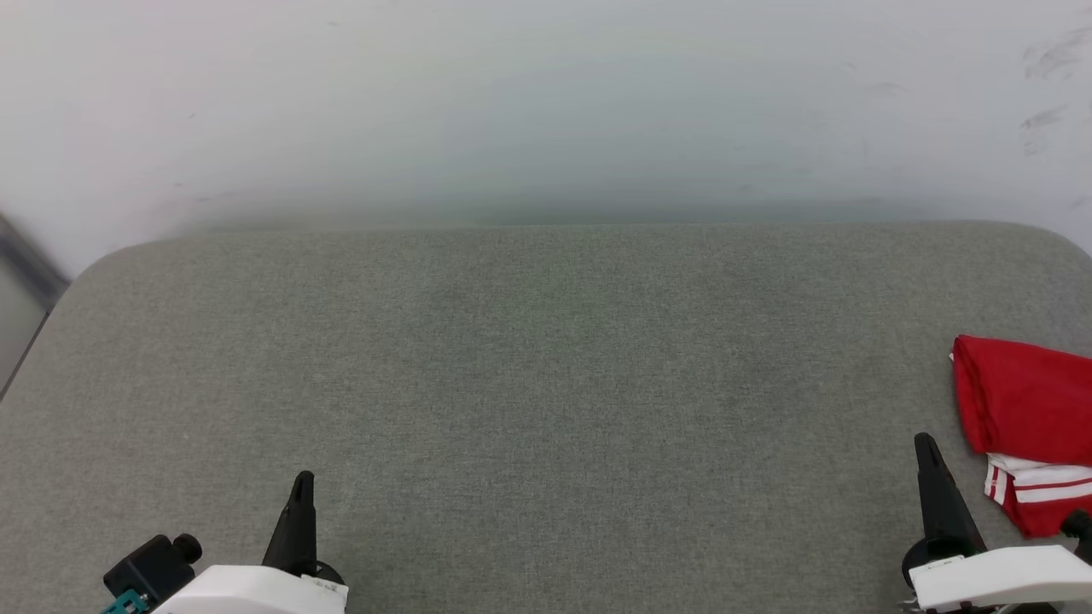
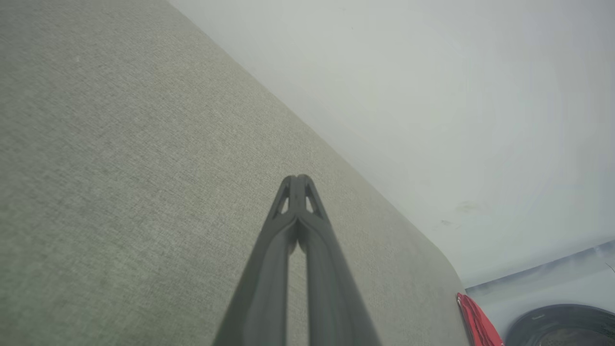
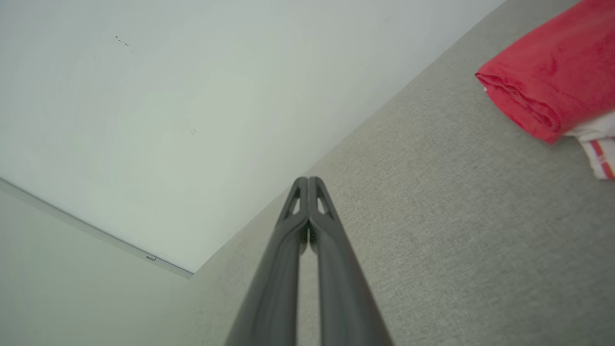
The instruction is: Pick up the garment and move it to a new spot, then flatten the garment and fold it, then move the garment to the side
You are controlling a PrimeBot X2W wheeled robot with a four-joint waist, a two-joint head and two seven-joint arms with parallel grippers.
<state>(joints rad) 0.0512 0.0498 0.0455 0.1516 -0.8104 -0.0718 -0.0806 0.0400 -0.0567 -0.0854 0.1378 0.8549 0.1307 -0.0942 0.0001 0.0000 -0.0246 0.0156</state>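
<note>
At the right edge of the head view, a bit below the middle, the shirt (image 1: 1024,409) lies folded into a compact red bundle on a grey cloth-covered surface (image 1: 546,358). The frame's right border cuts it off. A white sleeve with red stripes sticks out from under the red cloth at the bundle's lower end. In the right wrist view the same bundle sits in the upper right corner, its rounded folded edge turned toward the middle of the frame and the striped white piece just beneath it.

The right gripper (image 1: 926,448) stands at the lower right of the head view, just left of the shirt's striped end, near it but not touching. Its two dark fingers are pressed together tip to tip and hold nothing.

The left gripper (image 1: 303,479) is at the lower left, well apart from the shirt. Its fingers are likewise closed on each other, with nothing between them.

A pale wall (image 1: 546,102) fills the upper part of the head view behind the surface. In the lower right corner of the left wrist view, part of a dark round object (image 2: 562,327) shows beyond the surface's edge.
</note>
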